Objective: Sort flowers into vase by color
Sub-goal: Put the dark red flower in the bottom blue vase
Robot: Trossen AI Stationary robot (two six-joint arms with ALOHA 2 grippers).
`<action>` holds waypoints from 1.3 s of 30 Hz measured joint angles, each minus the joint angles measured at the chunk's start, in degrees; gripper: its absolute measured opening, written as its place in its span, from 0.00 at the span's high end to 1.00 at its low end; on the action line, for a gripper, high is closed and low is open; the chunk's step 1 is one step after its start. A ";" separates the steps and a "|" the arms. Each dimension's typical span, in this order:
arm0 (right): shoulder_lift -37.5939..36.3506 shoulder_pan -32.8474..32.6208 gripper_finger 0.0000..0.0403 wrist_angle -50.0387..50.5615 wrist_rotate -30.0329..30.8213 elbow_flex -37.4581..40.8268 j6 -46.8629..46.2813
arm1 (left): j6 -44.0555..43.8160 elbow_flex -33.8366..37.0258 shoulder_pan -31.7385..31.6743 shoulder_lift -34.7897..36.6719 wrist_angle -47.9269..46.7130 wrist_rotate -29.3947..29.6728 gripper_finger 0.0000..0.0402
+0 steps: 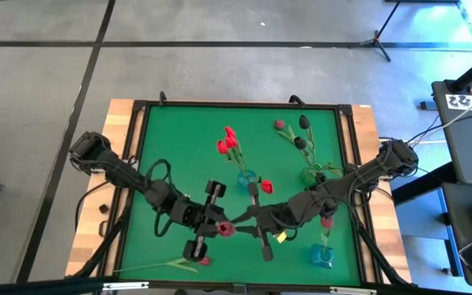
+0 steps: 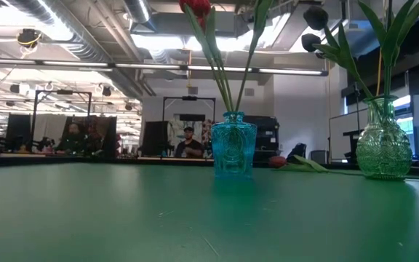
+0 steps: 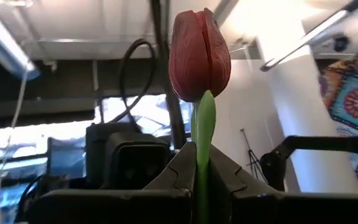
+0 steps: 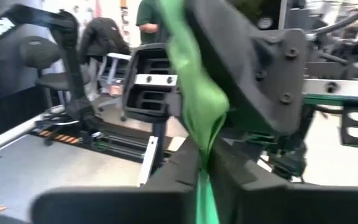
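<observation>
A dark red tulip (image 1: pixel 225 229) hangs in the air over the table's near middle, between my two grippers, which face each other. My left gripper (image 1: pixel 218 227) reaches in from the left and is shut on it; its wrist view shows the head (image 3: pixel 199 53) standing just past the fingers. My right gripper (image 1: pixel 249 220) reaches in from the right and is shut on the green part. Neither gripper nor this tulip appears in the low view. My left gripper pinches the tulip's stem (image 3: pixel 204 134) just below the head, between its two fingers, coming roughly level from the table's left. The head sticks out beyond the fingertips and the flower is lifted clear of the table. My right gripper pinches the green stem or leaf (image 4: pixel 204 165) between its two fingers, coming level from the table's right. A folded leaf (image 4: pixel 194 93) bulges out past the fingertips, close to the other gripper's body. Stem or leaf alone, I cannot tell.
A blue vase (image 1: pixel 246 179) with red tulips stands at mid table, a green glass vase (image 1: pixel 314 174) with dark tulips to its right, and a second blue vase (image 1: pixel 322 256) with one pink tulip near the right front. Another tulip (image 1: pixel 170 264) lies along the near edge.
</observation>
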State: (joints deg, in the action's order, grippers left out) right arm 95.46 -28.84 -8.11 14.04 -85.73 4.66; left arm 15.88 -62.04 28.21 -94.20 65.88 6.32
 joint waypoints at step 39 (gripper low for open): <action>-16.96 -40.49 0.97 29.35 21.05 -0.09 -37.23 | -15.59 0.13 20.71 7.37 -45.30 32.23 0.68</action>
State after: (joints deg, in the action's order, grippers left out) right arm 78.50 -69.33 21.24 35.09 -85.82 -32.57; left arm 0.28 -61.91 48.92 -86.83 20.58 38.54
